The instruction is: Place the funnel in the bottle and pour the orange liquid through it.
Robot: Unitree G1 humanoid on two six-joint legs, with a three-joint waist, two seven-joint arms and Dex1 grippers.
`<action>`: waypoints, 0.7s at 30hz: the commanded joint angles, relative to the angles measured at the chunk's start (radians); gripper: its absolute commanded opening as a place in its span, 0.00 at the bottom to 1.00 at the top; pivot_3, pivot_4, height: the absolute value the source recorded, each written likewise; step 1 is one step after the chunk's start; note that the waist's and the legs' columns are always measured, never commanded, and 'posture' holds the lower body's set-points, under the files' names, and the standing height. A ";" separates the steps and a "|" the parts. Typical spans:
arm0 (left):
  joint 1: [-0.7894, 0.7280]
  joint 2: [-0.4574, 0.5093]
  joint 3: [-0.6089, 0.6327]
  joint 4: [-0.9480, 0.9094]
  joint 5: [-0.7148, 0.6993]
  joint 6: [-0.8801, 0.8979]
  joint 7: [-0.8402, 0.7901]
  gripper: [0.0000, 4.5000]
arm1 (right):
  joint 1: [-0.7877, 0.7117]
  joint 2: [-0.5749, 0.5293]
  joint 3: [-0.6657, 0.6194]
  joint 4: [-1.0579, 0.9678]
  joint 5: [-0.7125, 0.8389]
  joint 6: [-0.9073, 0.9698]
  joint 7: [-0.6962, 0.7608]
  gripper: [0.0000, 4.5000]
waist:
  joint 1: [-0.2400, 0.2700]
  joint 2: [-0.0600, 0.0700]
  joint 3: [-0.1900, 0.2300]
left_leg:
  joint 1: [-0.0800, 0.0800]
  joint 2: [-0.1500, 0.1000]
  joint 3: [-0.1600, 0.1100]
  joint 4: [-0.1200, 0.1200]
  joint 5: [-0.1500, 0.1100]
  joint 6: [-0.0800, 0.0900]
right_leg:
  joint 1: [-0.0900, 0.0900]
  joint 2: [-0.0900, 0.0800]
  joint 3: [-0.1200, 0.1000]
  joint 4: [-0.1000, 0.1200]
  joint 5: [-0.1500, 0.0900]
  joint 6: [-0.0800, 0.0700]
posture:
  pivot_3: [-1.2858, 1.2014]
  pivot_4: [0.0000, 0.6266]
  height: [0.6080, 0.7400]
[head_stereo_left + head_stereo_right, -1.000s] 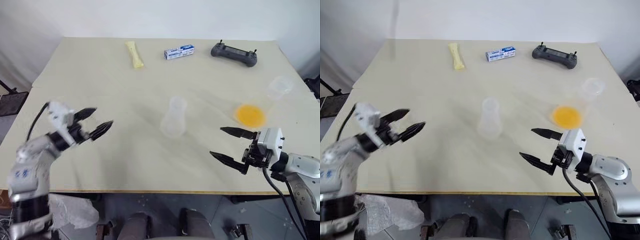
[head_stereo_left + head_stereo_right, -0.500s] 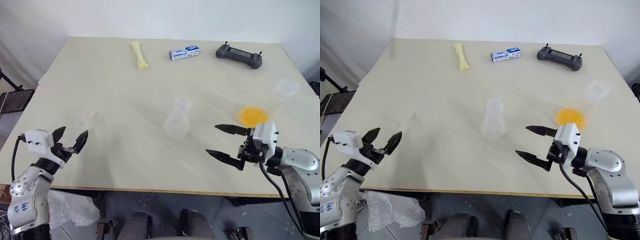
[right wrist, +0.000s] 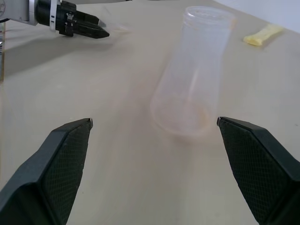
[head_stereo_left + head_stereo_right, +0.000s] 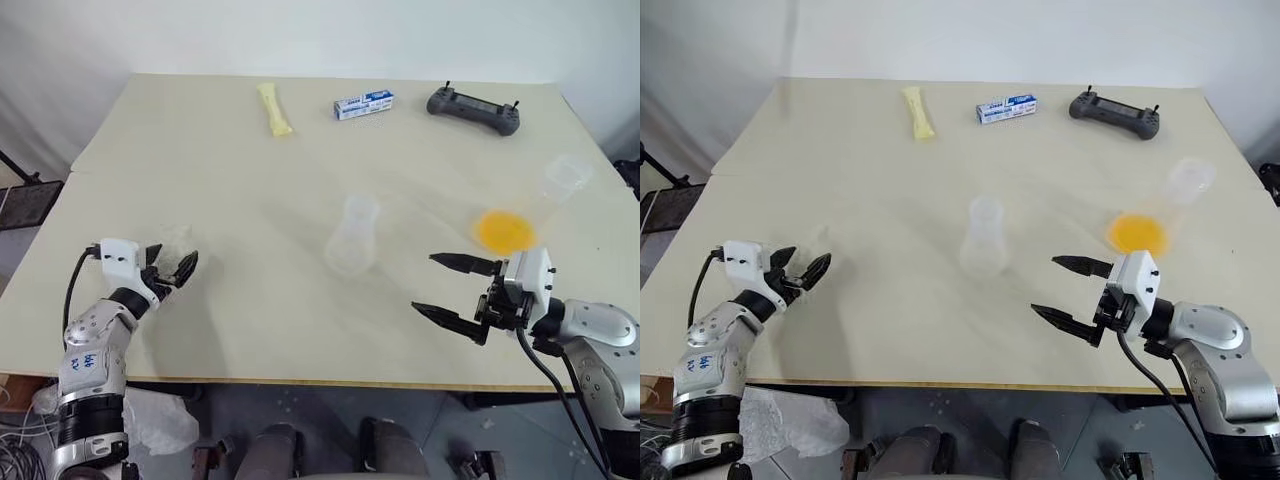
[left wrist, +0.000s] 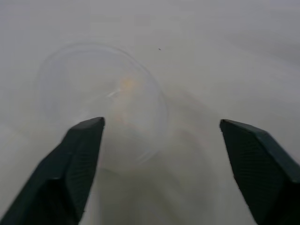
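The funnel, small and clear, lies on the table at the left with its round rim facing along my left gripper. It sits between that gripper's open fingers, close to one finger and well apart from the other. In the head view the left gripper is low over the table, with its fingers around the funnel. The bottle, a clear empty flask, stands upright mid-table. The orange liquid lies shallow in a second clear flask at the right. My right gripper hovers open and empty, nearer than both flasks.
Along the far edge lie a yellow packet, a blue-and-white box and a grey controller. The table's near edge runs just behind both grippers. The right wrist view shows the bottle ahead and the left gripper beyond.
My left arm has come down and forward until its fingers flank the funnel, and the fingers have narrowed a little. The right arm has held still. The camera has shifted slightly.
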 commanded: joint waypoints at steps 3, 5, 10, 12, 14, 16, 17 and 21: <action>-0.045 0.042 0.014 0.019 -0.022 0.019 -0.018 0.44 | 0.017 -0.008 -0.034 -0.047 0.012 -0.011 -0.009 1.00 | 0.000 0.000 0.000 | 0.000 0.000 0.000 0.000 0.000 0.000 | 0.000 0.000 0.000 0.000 0.000 0.000 | 0.52 0.24 1.00; -0.052 0.059 0.009 0.014 -0.026 0.036 -0.037 0.31 | 0.022 -0.007 -0.038 -0.049 0.012 -0.013 -0.012 1.00 | -0.001 0.000 0.000 | 0.000 0.000 0.000 0.000 0.000 0.000 | 0.000 0.000 0.000 0.000 0.000 0.000 | 0.52 0.24 1.00; -0.085 0.107 -0.005 -0.015 -0.047 0.089 -0.096 0.00 | 0.035 -0.008 -0.049 -0.052 0.011 -0.022 -0.018 1.00 | 0.001 0.000 0.000 | 0.000 0.000 0.000 0.000 0.000 0.000 | 0.000 0.000 0.000 0.000 0.000 0.000 | 0.52 0.24 1.00; -0.117 0.127 -0.017 -0.025 -0.059 0.105 -0.130 0.00 | 0.044 -0.008 -0.057 -0.057 0.010 -0.027 -0.021 1.00 | 0.002 0.000 0.000 | 0.000 0.000 0.000 0.000 0.000 0.000 | 0.000 0.000 0.000 0.000 0.000 0.000 | 0.52 0.24 1.00; -0.156 0.147 -0.035 -0.032 -0.073 0.112 -0.178 0.00 | 0.055 -0.007 -0.068 -0.062 0.011 -0.033 -0.023 1.00 | 0.002 0.000 0.000 | 0.000 0.000 -0.001 0.000 0.000 0.000 | 0.000 0.000 0.000 0.000 0.000 0.000 | 0.52 0.24 1.00; -0.205 0.160 -0.058 -0.035 -0.085 0.120 -0.222 0.00 | 0.064 -0.006 -0.079 -0.066 0.008 -0.041 -0.027 1.00 | 0.003 0.000 0.000 | 0.000 -0.001 -0.001 0.000 0.000 0.000 | 0.000 -0.001 0.000 0.000 0.000 0.000 | 0.52 0.24 1.00; -0.228 0.165 -0.070 -0.033 -0.088 0.116 -0.250 0.00 | 0.066 -0.006 -0.082 -0.068 0.008 -0.042 -0.028 1.00 | 0.002 0.000 0.000 | 0.000 -0.001 -0.001 0.001 0.000 0.000 | 0.000 0.000 -0.001 0.000 0.000 0.000 | 0.52 0.24 1.00; -0.345 0.179 -0.144 0.019 -0.096 0.059 -0.417 0.00 | 0.057 -0.010 -0.088 -0.064 0.005 -0.048 -0.036 1.00 | -0.001 0.000 0.000 | 0.000 0.000 0.000 0.000 0.000 0.000 | 0.000 0.000 -0.001 0.001 0.000 0.000 | 0.52 0.24 1.00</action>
